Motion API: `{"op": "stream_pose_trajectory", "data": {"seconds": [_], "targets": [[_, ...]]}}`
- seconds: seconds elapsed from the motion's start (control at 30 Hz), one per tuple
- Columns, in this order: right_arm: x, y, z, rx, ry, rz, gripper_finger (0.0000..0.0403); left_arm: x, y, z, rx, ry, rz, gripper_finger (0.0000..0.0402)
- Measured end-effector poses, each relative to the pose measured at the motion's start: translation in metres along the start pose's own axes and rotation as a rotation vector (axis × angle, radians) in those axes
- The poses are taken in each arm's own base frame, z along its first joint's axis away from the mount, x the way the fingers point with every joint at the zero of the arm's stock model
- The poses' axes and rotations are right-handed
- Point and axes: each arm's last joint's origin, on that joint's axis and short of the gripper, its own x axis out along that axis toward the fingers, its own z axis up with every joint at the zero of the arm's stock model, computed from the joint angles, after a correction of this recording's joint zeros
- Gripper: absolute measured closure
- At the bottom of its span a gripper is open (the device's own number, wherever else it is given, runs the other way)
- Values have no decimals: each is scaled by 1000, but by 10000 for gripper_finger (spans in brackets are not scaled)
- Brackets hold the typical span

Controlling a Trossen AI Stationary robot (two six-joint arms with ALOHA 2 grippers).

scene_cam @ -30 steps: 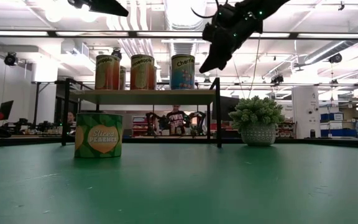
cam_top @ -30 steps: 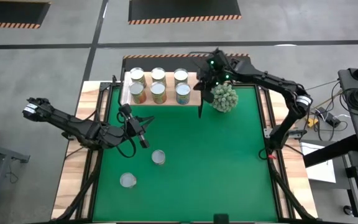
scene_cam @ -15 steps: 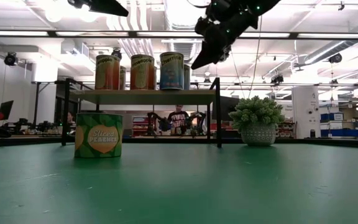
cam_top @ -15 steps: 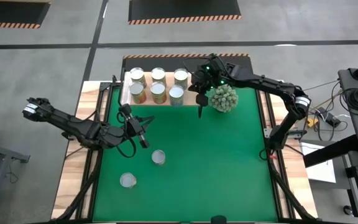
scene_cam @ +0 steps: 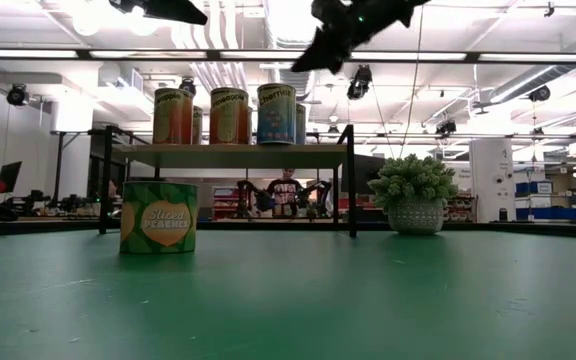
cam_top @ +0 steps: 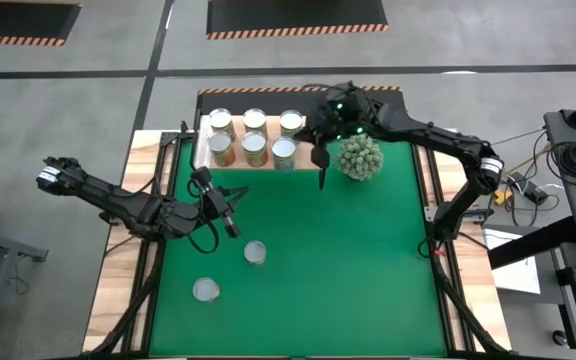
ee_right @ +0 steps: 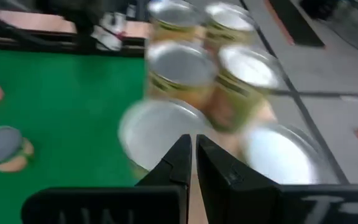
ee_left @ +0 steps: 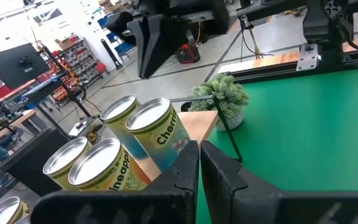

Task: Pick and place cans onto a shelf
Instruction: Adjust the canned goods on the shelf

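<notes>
- High view, left: left gripper [cam_top: 230, 212], fingers nearly closed and empty, waits over the mat.
- Two cans [cam_top: 255, 252] [cam_top: 205, 290] remain unplaced.
- Six cans [cam_top: 284, 153] fill the shelf [cam_top: 204, 152].
- Right gripper [cam_top: 319, 157], closed and empty, hovers beside it.

Potted spiky plant [cam_top: 359, 157] on green mat [cam_top: 348, 260]

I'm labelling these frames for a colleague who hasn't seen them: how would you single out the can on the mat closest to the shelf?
Start at the wooden shelf along the far edge of the green mat. Two cans stand on the mat in front of it, past the left gripper. The wanted can is nearer the shelf; the other can sits farther out, towards the left arm's side.
</notes>
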Motion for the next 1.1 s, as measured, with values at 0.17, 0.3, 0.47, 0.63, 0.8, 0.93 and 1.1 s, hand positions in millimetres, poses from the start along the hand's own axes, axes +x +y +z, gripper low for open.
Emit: {"op": "stream_pose_trajectory", "data": {"seconds": [0.17, 0.3, 0.47, 0.63, 0.8, 0.93, 1.1], "targets": [[17, 14, 5, -55, -40, 31, 390, 0, 0, 0, 0, -1, 0, 402], [27, 14, 1, -54, -21, 33, 390, 0, 0, 0, 0, -1, 0, 402], [41, 8, -11, -41, 53, -20, 390, 0, 0, 0, 2, -1, 1, 402], [42, 6, -15, -55, 91, -42, 390, 0, 0, 0, 2, -1, 0, 402], [38, 6, -15, -75, 111, -64, 390, 0, 0, 0, -1, -1, 0, 402], [35, 6, -14, -92, 120, -84, 390, 0, 0, 0, -2, -1, 1, 402], [35, 5, -14, -109, 130, -112, 390, 0, 0, 0, -8, -1, 1, 402]]}}
